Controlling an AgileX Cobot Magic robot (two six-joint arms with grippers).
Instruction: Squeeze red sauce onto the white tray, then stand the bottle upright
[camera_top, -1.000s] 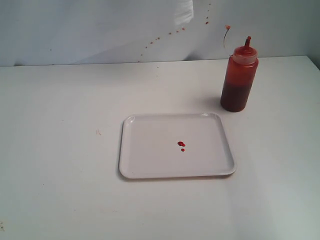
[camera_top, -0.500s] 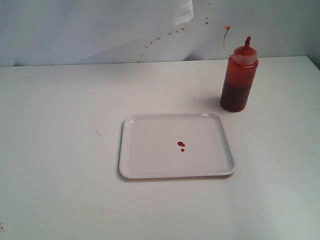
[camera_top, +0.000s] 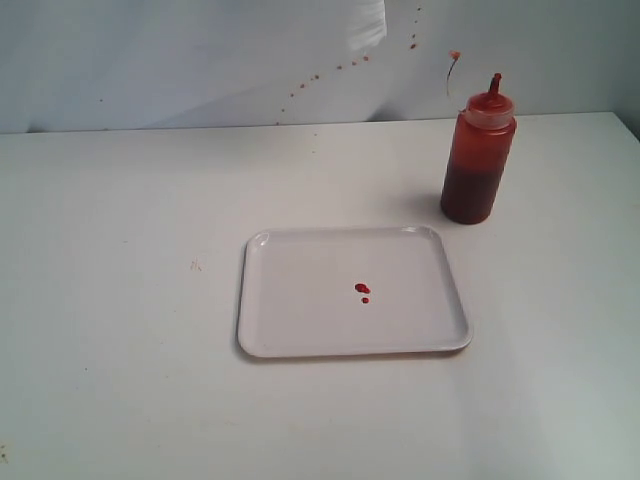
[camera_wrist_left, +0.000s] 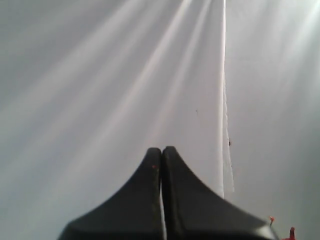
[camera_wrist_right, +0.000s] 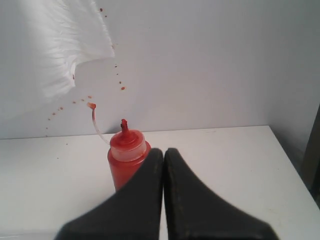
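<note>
The white tray lies flat in the middle of the table in the exterior view. Two tiny drops of red sauce sit near its centre. The bottle stands upright behind the tray's far right corner, its red nozzle pointing up, apart from the tray. A thin red strand shows beside the nozzle. Neither arm appears in the exterior view. My right gripper is shut with nothing in it; the bottle stands well away from its tips, ahead and to the left. My left gripper is shut, empty, facing a bare white wall.
Faint reddish-brown specks dot the white back wall. The table's far right corner lies well to the right of the bottle. A white sheet edge runs down the wall in the left wrist view.
</note>
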